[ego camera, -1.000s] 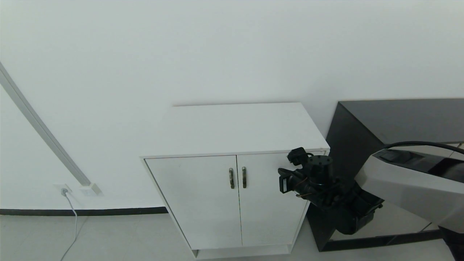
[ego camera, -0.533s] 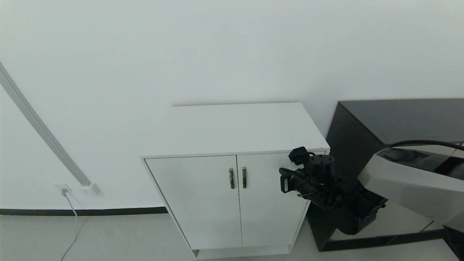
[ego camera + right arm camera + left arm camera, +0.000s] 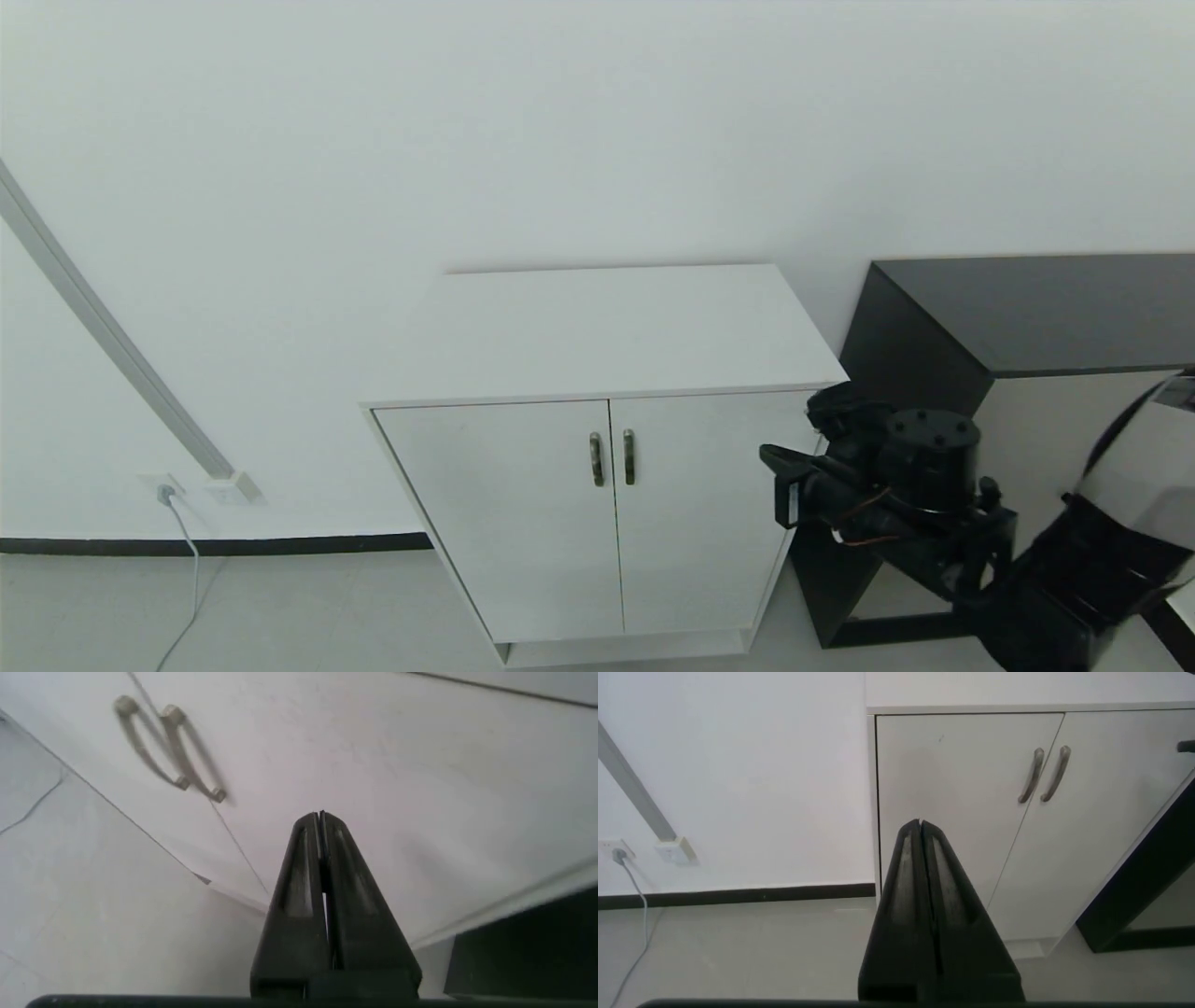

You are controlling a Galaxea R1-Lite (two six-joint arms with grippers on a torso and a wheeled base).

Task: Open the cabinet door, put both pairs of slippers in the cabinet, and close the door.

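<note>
The white cabinet stands against the wall, both doors shut, its two handles side by side at the middle seam. The right claw is pressed closed on nothing, just in front of the cabinet's right door near its outer edge. The left claw, also closed and empty, faces the cabinet's left door from farther back. A black table stands just beside the cabinet's right side; a socket with a cable sits on the wall left of the cabinet

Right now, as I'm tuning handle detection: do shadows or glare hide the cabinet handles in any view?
Head view: flat even light, handles dark on the white doors, no glare. Left wrist view: handles unobscured, only faint shadows. Right wrist view: soft shadows beside them, nothing hidden.
</note>
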